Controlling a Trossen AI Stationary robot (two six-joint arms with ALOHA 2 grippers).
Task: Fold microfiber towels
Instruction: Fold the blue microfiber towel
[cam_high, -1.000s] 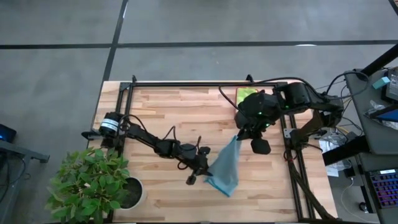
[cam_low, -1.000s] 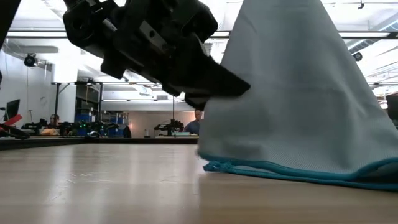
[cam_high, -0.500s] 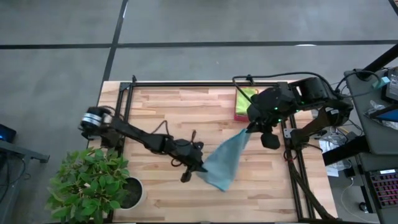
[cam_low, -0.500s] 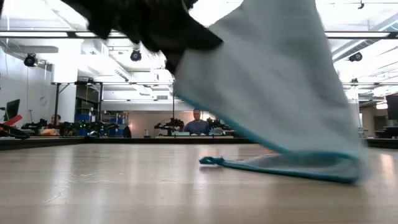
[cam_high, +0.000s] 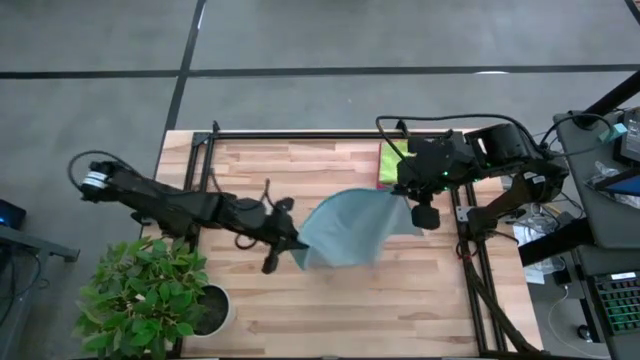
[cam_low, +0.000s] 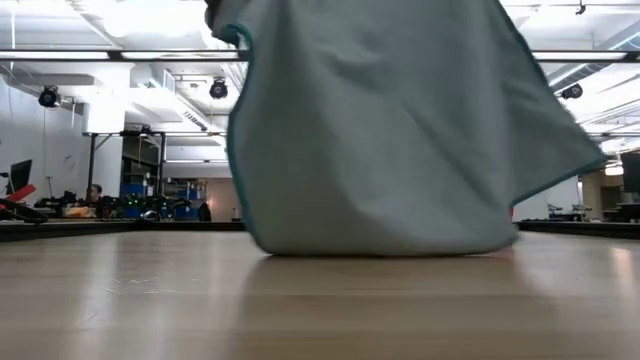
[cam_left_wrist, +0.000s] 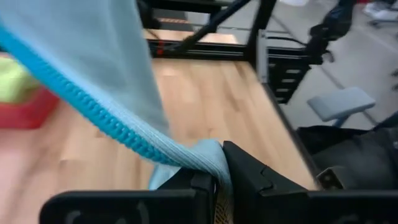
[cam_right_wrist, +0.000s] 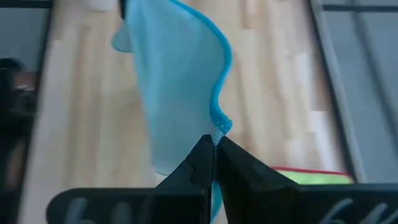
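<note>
A light blue microfiber towel hangs spread out between my two grippers over the middle of the table. In the low view it is a wide sheet, and I cannot tell whether its lower edge touches the wood. My left gripper is shut on its left end, my right gripper on its right end. A lime green towel lies on a pink-red tray at the far right. My left gripper pinches the towel's bound blue edge between its two fingers, at the left corner, coming almost level from the table's left. The cloth runs up and away from the fingers. My right gripper pinches the towel's upper right corner between its fingertips, slanting down from the table's right. The cloth hangs below and away from it, with loose waves.
A potted plant stands at the table's near left corner. Black frame rails run along the table's right side and far edge. Bare wood lies toward the near edge.
My left gripper has risen and swung toward the table's left and far side, keeping hold of its corner. The towel was a narrow hanging cone with its lower end on the wood. It is now drawn out into a wide sheet. My right gripper has shifted slightly toward the table's far side.
</note>
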